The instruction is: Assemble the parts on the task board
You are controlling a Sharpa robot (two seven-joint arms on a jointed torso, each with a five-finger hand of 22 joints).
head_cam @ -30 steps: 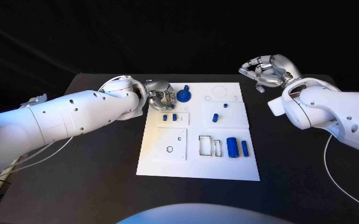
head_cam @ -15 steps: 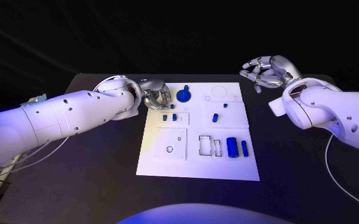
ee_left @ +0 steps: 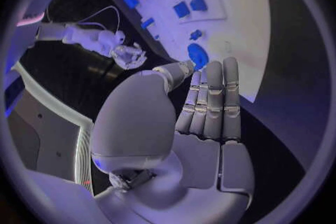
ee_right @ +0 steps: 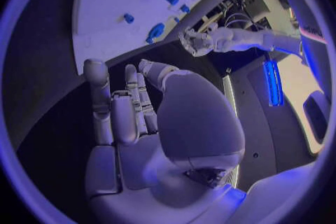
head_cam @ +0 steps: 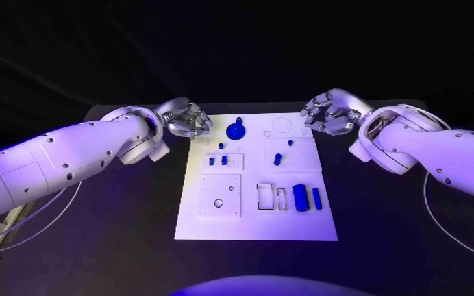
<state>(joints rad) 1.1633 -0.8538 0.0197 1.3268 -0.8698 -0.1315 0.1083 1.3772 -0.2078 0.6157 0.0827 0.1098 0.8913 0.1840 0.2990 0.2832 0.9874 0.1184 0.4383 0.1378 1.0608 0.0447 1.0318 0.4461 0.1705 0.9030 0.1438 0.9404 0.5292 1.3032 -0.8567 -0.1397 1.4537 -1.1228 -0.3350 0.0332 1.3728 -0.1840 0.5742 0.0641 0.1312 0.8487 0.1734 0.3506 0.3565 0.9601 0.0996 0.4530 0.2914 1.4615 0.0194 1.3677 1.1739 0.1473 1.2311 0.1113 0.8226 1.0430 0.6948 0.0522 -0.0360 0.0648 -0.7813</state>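
No legible text, label, brand, number or sign is found on the task board (head_cam: 255,222), its blue parts (head_cam: 300,197), or either hand beside it.

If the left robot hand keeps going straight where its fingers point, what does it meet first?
Probably the round blue disc part at the white task board's far end; the left robot hand's fingers aim at it, though depth is unclear.

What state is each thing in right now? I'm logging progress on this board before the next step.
Left hand: open, holding nothing, at the board's far left corner.
Right hand: open, empty, at the far right corner.
Blue disc part: on the board, untouched.
Blue cylinder: lying flat on the board.
Task board: flat on the table.
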